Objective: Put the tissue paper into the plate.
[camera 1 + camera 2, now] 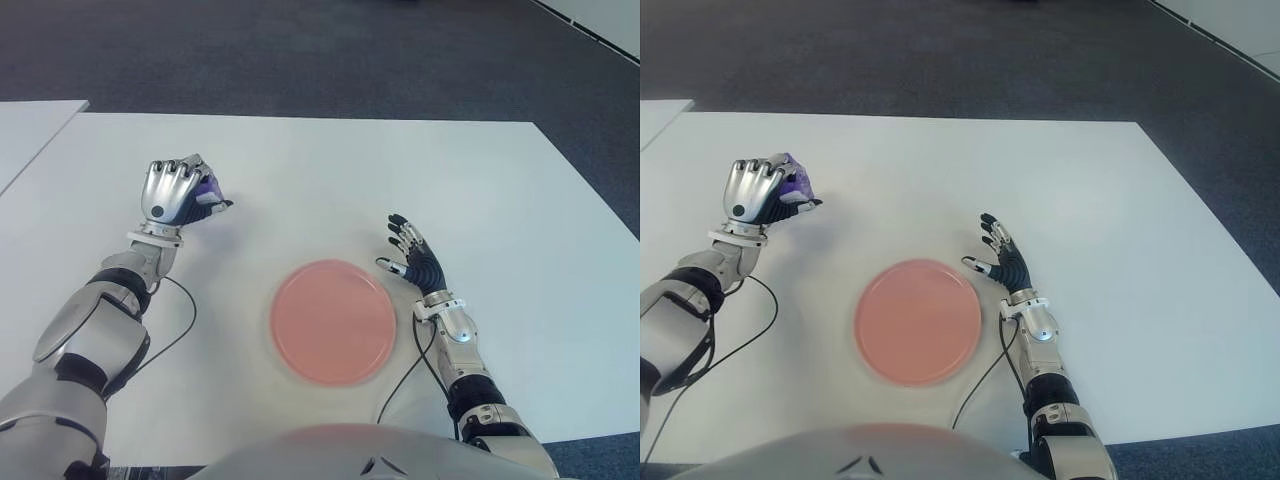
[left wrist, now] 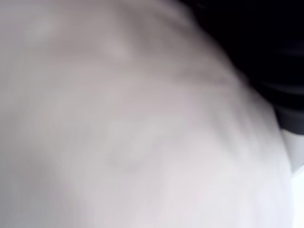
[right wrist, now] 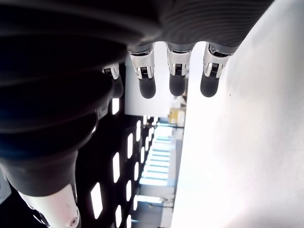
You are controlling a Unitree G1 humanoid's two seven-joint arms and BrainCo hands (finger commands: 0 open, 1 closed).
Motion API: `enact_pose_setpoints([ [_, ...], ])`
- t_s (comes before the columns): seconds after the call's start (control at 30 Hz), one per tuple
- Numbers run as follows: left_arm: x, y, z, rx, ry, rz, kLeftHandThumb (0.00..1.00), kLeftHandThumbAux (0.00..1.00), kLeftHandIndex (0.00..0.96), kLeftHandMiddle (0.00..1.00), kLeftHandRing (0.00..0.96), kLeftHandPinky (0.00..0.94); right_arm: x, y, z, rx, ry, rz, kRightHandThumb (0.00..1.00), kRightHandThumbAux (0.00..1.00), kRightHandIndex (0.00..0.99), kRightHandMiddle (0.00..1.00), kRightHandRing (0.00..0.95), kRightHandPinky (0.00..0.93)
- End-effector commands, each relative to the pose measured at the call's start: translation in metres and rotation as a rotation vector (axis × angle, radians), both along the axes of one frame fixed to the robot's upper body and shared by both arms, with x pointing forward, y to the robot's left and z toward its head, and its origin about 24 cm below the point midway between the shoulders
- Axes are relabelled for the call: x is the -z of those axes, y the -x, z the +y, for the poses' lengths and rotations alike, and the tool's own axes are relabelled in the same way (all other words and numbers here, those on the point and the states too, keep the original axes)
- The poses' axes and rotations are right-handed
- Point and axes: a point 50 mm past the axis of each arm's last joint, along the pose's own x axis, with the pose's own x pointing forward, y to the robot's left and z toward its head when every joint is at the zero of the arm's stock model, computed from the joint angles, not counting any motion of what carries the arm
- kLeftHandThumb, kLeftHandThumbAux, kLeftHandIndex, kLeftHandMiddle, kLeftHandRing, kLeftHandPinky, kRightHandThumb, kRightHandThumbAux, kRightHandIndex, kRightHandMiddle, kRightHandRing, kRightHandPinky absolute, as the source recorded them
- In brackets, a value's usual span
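Left hand (image 1: 178, 193) is seen curled into a fist, knuckles toward the camera, over the table's left part. A small purple-white wad, the tissue (image 1: 210, 187), is clamped inside the fingers; only a bit of it shows at the fist's right edge. In the right eye view the same purple bit is seen poking out at the top right of the fist. The fist is raised off the table. The left wrist view is filled by a blurred pale surface with a dark area at one corner; nothing about the grasp can be read from it.

Right hand (image 1: 414, 258) is held open, nothing in it. Fingers are extended and slightly spread, palm facing left toward the plate. Straight fingertips (image 3: 176, 85) are confirmed in the right wrist view, with the white table beside them.

Plate (image 1: 333, 321): pink, round, flat on the table near the front edge, centred before the robot. It is empty. The right hand is just beside its upper right rim, apart from it. The left hand and tissue are well apart from it, up and to the left.

A black cable (image 1: 184, 325) is seen running from the left forearm across the table; another runs from the right wrist past the plate's right side.

Table (image 1: 360, 180): white, with dark carpet beyond it.
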Motion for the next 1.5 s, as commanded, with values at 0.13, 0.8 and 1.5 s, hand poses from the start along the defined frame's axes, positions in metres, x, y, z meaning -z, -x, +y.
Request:
enact_pose_setpoints([
  [0.13, -0.025, -0.01, -0.01, 0.072, 0.05, -0.153, 0.958, 0.619, 0.745, 0.499, 0.808, 0.818, 0.046, 0.038, -0.002, 0.013, 0.009, 0.221, 0.0, 0.795, 0.025, 0.0, 0.0, 0.0],
  [0.8, -0.052, 0.002, -0.095, 0.575, 0.147, -0.45, 0.959, 0.62, 0.798, 0.498, 0.849, 0.836, 0.049, 0.034, 0.001, 0.016, 0.021, 0.231, 0.0, 0.807, 0.024, 0.0, 0.0, 0.0],
  [1.5, -0.077, 0.067, -0.146, 1.048, 0.186, -0.191, 0.97, 0.615, 0.723, 0.5, 0.79, 0.77, 0.051, 0.025, 0.009, 0.055, 0.026, 0.258, 0.0, 0.816, 0.027, 0.0, 0.0, 0.0],
])
